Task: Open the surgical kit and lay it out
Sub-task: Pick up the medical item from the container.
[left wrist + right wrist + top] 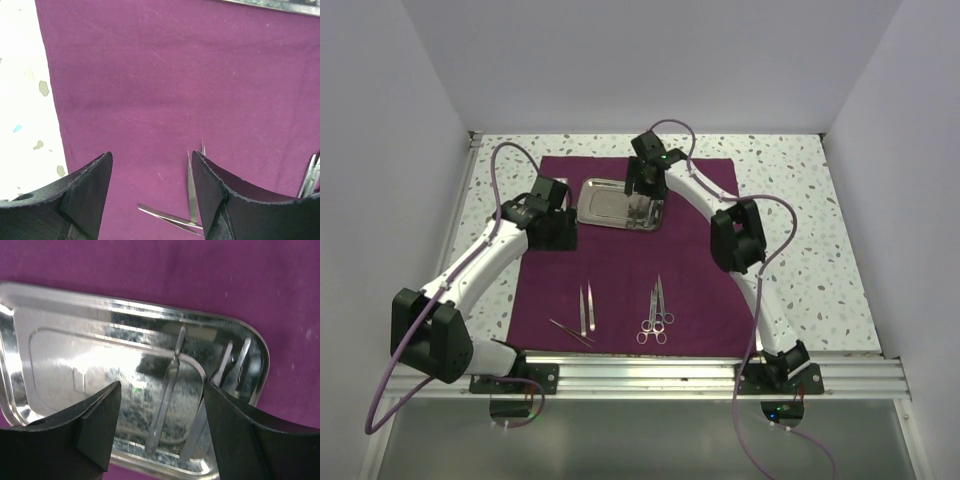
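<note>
1. Surgical kit cloth wrap (620, 265) lies spread flat on the speckled table (820, 250), beneath both grippers.
2. The steel tray (610, 205) rests on the cloth, directly under the right gripper (639, 190) and just to the inner side of the left gripper (553, 232).
3. Right gripper (160, 425): the fingers stand apart and clamp nothing. It hangs low over the tray (75, 350). Whether the fingertips touch the tray floor cannot be told.
4. A slim silver instrument (167, 400) lies in the tray, in line with the gap between the right gripper's fingers and reaching ahead of them. Two more thin silver stems (232, 362) lie just beside it, ahead of one finger. Their type cannot be told.
5. Left gripper (152, 195): the fingers stand apart with nothing between them, above bare cloth (175, 90).
6. The tweezers (584, 312) lie on the cloth between the left gripper and the arm bases. In the left wrist view one straight pair (191, 190) lies close beside one finger, and another pair (170, 218) lies slanted across the gap between the fingers.
7. The scissors and forceps (652, 305) lie side by side on the cloth, ring handles toward the bases, well apart from both grippers. In the left wrist view their shafts (310, 175) show beyond the same finger.
</note>
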`<state>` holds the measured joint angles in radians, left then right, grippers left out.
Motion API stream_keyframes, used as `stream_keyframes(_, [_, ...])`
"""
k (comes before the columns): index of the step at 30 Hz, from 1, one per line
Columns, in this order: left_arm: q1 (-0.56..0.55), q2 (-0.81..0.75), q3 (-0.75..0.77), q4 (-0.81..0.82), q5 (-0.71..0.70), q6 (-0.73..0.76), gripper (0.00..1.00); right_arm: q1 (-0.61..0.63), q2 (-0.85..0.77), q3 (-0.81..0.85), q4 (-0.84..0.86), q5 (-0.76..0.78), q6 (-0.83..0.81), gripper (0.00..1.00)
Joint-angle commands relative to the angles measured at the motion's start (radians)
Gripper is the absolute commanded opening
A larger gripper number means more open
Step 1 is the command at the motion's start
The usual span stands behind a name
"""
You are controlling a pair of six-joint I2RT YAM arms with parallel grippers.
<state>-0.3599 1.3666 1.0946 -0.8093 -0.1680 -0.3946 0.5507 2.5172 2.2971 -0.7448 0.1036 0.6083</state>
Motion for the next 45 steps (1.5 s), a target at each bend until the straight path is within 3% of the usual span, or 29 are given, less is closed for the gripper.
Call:
stream_keyframes(1, [0.010,-0.018,-0.007,0.015,-0.008,0.043,0.69,0.003,0.051,0.102,0.044,0.050,0.007,0.69])
stream_keyframes(9, [0.012,0.031,0.030,0.027,-0.008,0.077,0.69,0.011,0.164,0.219,0.007,0.129,0.005,0.65])
stream_keyframes(12, [0.018,0.032,0.033,0.038,0.024,0.069,0.69,0.011,0.186,0.241,-0.027,0.168,-0.008,0.57])
stream_keyframes(13, [0.019,0.031,0.033,0.041,0.038,0.065,0.69,0.012,0.207,0.251,-0.040,0.174,-0.015,0.51])
stream_keyframes(20, [0.030,0.014,0.018,0.062,0.084,0.057,0.69,0.057,0.273,0.306,-0.185,0.231,-0.042,0.31])
stream_keyframes(22, [0.033,0.009,0.008,0.071,0.087,0.059,0.69,0.064,0.287,0.318,-0.232,0.232,-0.035,0.17])
stream_keyframes(27, [0.052,-0.015,-0.036,0.088,0.105,0.066,0.69,0.083,0.298,0.334,-0.268,0.225,-0.035,0.00])
stream_keyframes(33, [0.062,-0.049,-0.065,0.094,0.128,0.068,0.69,0.080,0.250,0.302,-0.242,0.234,-0.025,0.00])
stream_keyframes(40, [0.062,-0.064,-0.049,0.087,0.130,0.068,0.68,0.077,0.037,0.220,-0.189,0.300,-0.041,0.00])
stream_keyframes(45, [0.062,-0.072,-0.024,0.076,0.122,0.065,0.68,0.051,-0.211,-0.063,-0.096,0.321,-0.044,0.00])
